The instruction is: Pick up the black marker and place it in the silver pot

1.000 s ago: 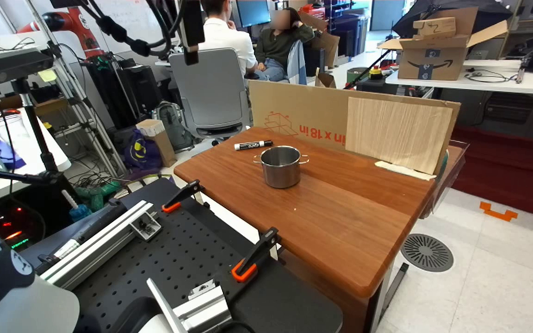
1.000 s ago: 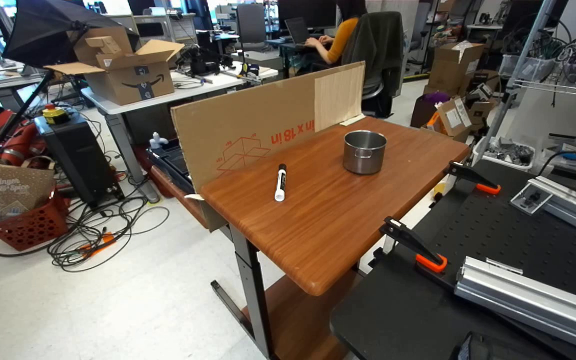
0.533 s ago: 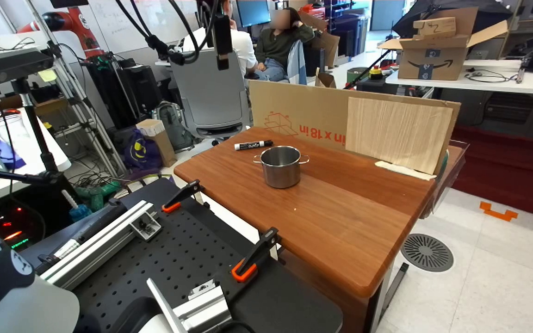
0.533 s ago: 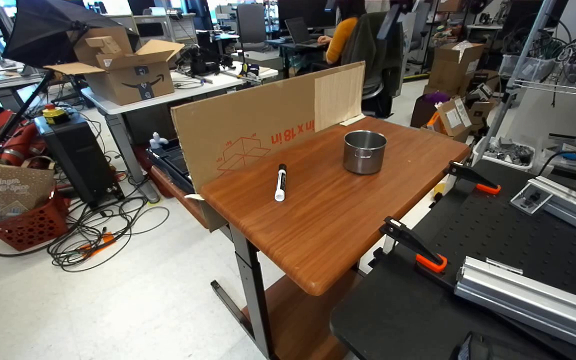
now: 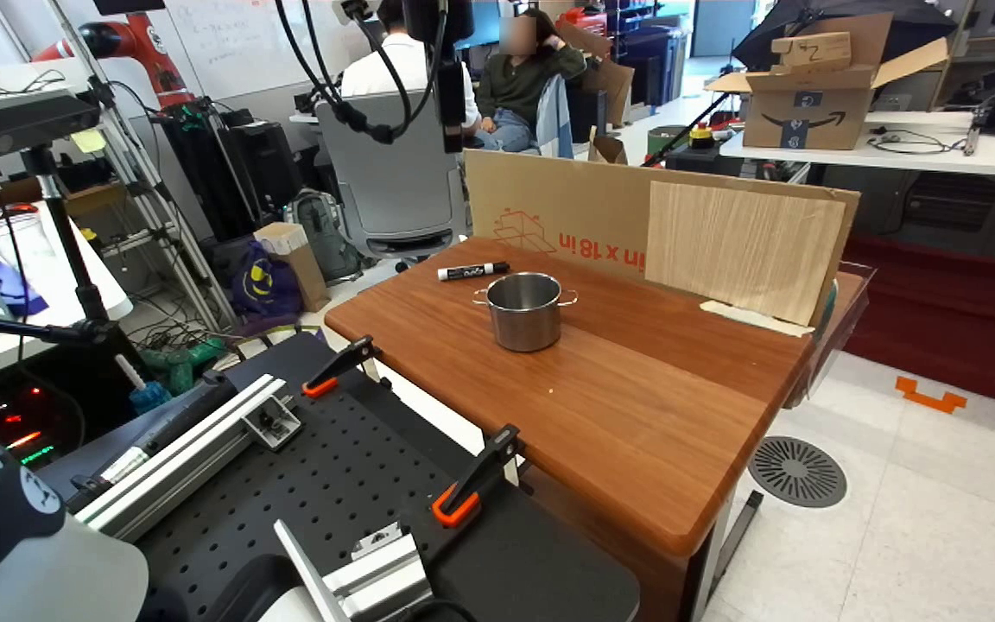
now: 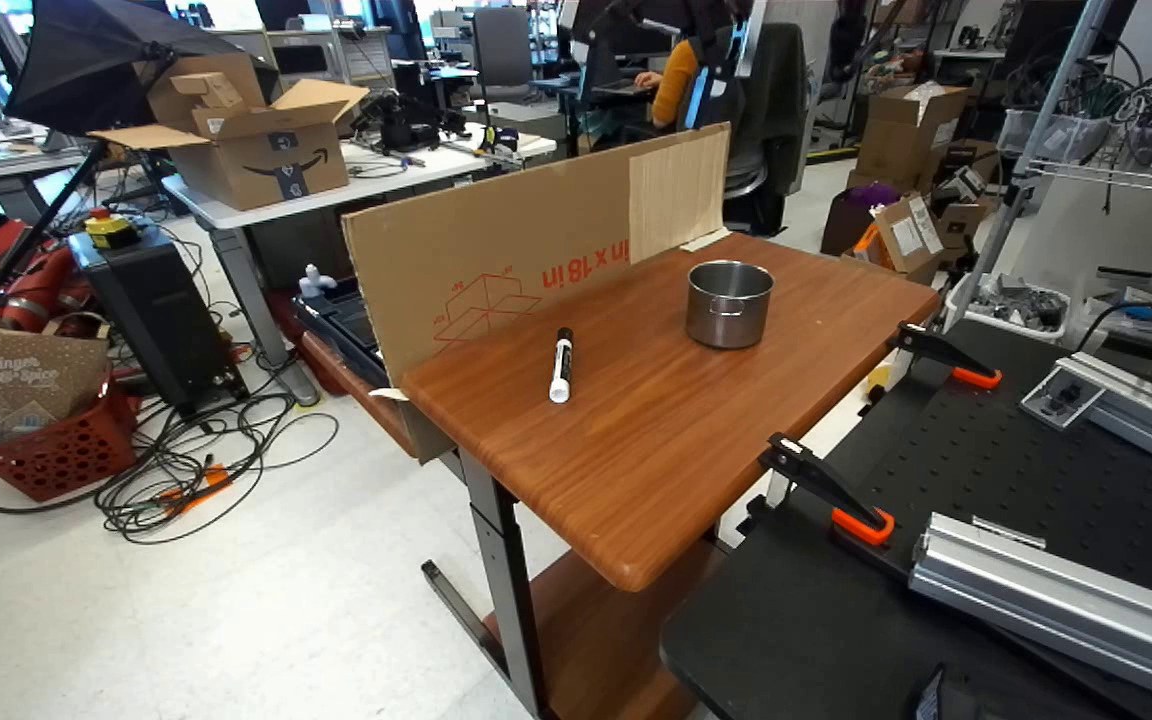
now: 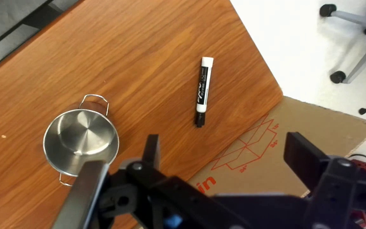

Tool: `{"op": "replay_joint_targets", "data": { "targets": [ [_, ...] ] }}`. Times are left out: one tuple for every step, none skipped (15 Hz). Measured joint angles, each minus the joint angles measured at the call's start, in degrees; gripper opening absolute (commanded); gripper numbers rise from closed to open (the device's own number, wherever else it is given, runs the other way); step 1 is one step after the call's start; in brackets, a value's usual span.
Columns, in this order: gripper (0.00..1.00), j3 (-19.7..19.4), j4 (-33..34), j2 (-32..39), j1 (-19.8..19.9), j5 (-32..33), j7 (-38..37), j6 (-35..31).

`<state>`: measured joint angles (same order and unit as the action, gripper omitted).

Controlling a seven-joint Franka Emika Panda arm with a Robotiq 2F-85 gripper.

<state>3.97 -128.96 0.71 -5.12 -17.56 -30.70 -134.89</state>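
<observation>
The black marker (image 7: 204,86), with a black cap, black label and one white end, lies flat on the brown wooden table. It also shows in both exterior views (image 5: 473,271) (image 6: 561,365). The silver pot (image 7: 56,143) stands upright on the table, apart from the marker; its visible inside is bare. It shows in both exterior views (image 5: 525,330) (image 6: 726,322). My gripper (image 7: 222,137) is open, with nothing between its fingers. It is above the table and the cardboard, and the marker lies ahead of the fingertips in the wrist view. In both exterior views only part of it shows, at the top edge.
A cardboard sheet (image 5: 575,203) stands upright along the table's back edge, with a wood-grain panel (image 5: 744,250) on it. Two orange-and-black clamps (image 5: 467,484) (image 5: 338,367) sit at the edge of the black perforated board (image 5: 359,466). The table's edge (image 6: 626,580) drops to the floor.
In an exterior view the dark end of the arm has moved right and a little lower. In an exterior view the gripper has come in at the top. The marker and pot have not moved.
</observation>
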Motion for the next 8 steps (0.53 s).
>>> {"op": "replay_joint_targets", "data": {
  "targets": [
    [1.0, 0.09, 1.08, 1.55, -0.08, 1.92, -2.28, -0.03],
    [1.0, 0.16, 2.07, 2.97, -0.17, 3.6, -4.36, -0.03],
    [1.0, 0.18, 3.11, 4.36, -0.36, 5.12, -6.27, -0.03],
    [1.0, 0.19, 4.19, 5.75, -0.62, 6.33, -7.97, -0.03],
    [1.0, 0.19, 5.24, 7.09, -0.95, 7.34, -9.38, -0.03],
    [1.0, 0.19, 6.32, 8.46, -1.32, 8.14, -10.64, -0.03],
    [1.0, 0.19, 7.39, 9.84, -1.72, 8.86, -11.77, -0.01],
    [1.0, 0.19, 8.44, 11.22, -2.09, 9.45, -12.75, 0.02]
  ]
}}
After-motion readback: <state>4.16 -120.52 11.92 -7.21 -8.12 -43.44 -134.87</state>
